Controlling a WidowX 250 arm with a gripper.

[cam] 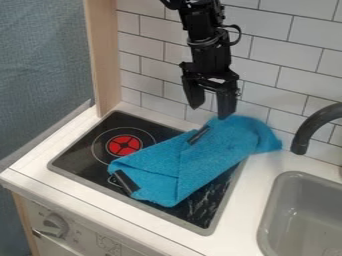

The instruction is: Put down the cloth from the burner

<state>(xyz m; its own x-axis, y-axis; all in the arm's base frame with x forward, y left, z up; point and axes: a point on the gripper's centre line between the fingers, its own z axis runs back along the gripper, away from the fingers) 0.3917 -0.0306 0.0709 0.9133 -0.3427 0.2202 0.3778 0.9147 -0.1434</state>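
Observation:
My black gripper hangs from the top of the view over the back edge of the stovetop, its two fingers apart with nothing between them. Just below and to its right lies the blue cloth, folded and rumpled. It stretches diagonally over the right part of the black stovetop, and its back end rests on the white counter beside the wall. Two black patches show on the cloth. The red-centred burner at the left is uncovered; whatever lies under the cloth is hidden.
A grey sink is set into the counter at the right, with a dark faucet arching near it. White wall tiles stand behind. A wooden post rises at the stove's back left, and a knob is on the front panel.

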